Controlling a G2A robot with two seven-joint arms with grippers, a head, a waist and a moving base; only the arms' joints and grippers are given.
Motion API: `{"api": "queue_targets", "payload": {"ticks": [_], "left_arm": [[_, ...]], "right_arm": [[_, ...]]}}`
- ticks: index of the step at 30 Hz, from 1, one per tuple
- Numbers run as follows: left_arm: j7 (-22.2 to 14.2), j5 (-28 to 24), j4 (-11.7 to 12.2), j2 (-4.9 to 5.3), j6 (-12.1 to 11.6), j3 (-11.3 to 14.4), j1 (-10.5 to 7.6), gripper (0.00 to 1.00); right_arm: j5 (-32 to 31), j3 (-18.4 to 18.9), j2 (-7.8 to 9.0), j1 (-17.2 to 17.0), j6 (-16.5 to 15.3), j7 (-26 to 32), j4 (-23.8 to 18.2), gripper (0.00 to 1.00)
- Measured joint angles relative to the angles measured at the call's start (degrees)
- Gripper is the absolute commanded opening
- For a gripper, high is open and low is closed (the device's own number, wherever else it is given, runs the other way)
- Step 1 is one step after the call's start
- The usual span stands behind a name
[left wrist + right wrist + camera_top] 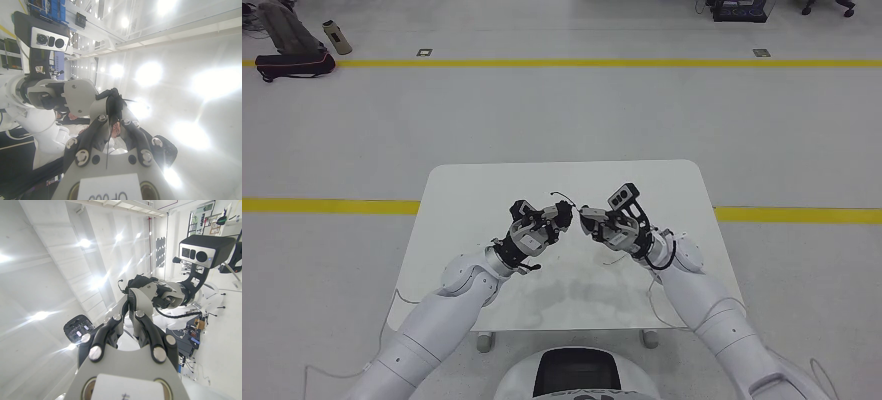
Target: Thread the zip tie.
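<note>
1 zip tie [130, 100]: thin black strap, being held in the air above the middle of the table, between the two gripper tips. One short end is curling up and away from the tips. In the left wrist view a second thin run of strap is passing back between the fingers toward the palm.

2 grippers, both hanging clear of the tabletop, tips facing each other and just about touching.
- left gripper [562, 212]: jaws are pressing together on the zip tie, black pads [113, 108] meeting with no gap showing.
- right gripper [587, 214]: sitting right against the left one's tip. It is shut, but I can't tell whether it is gripping the strap; the contact spot is being hidden by the two tips crowding together.

What's blocking: from above, the strap between the tips is being covered by the grippers themselves, so only the curled end is showing. In each wrist view the opposite gripper's body is sitting just behind the strap.

1 camera mount [624, 195] is sticking up from the right wrist, near the strap but not touching it.

Around:
- 1 white table [472, 200] under both arms.
- 2 yellow lines [542, 63] running across the floor, one far, one passing behind the table.
- 1 black bag [292, 62] lying on the floor at the far corner, well apart.
- 2 small floor plates [423, 51] near the far line.
</note>
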Motion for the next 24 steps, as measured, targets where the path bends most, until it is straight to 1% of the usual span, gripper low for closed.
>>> {"api": "queue_targets", "payload": {"ticks": [24], "left_arm": [[0.0, 0.0, 0.0, 0.00, 0.0, 0.0, 0.00, 0.00]], "right_arm": [[-0.9, 1.7, 0.05, -1.8, -0.3, -0.1, -0.3, 0.00]]}}
